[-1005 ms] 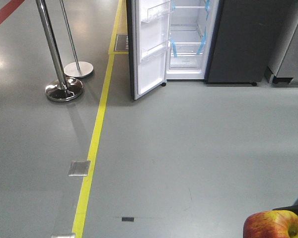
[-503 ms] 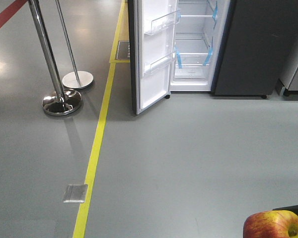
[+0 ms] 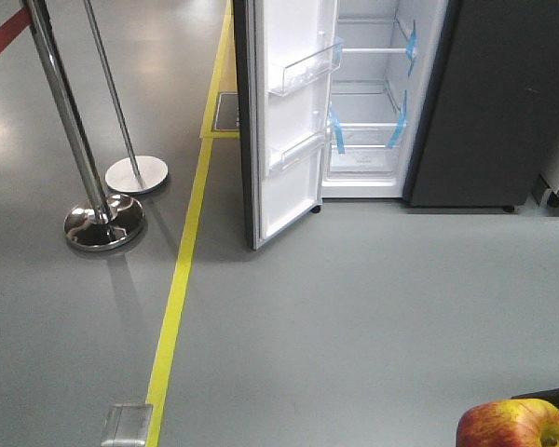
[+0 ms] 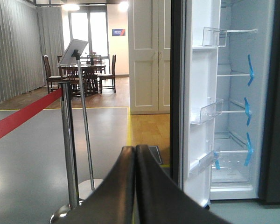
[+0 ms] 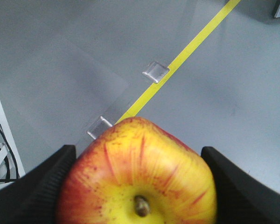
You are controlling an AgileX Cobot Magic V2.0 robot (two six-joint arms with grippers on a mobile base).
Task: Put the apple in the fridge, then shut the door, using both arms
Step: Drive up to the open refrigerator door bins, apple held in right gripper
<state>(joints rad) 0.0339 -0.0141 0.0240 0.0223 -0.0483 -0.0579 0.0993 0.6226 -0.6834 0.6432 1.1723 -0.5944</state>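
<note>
Fridge [image 3: 363,70] nearer, apple [image 3: 517,426] in right jaws

Bottom edge cuts apple [image 3: 514,426]; fridge [image 3: 363,93] top cropped.

Apple [image 5: 135,172] skin smooth, waxy gloss. Fridge [image 3: 363,93] inside & door [image 3: 284,186] liner: white glossy plastic; door bins [image 3: 306,67] clear plastic; blue tape strips [image 3: 410,42] matt. Floor [image 3: 373,307] smooth, semi-gloss, reflects light. Posts [image 3: 63,121] polished chrome metal, thick one's base mirror-like. Left gripper [image 4: 136,153] jaws black, smooth, slight sheen. Right gripper [image 5: 137,158] jaws matt black, finely ribbed.
</note>
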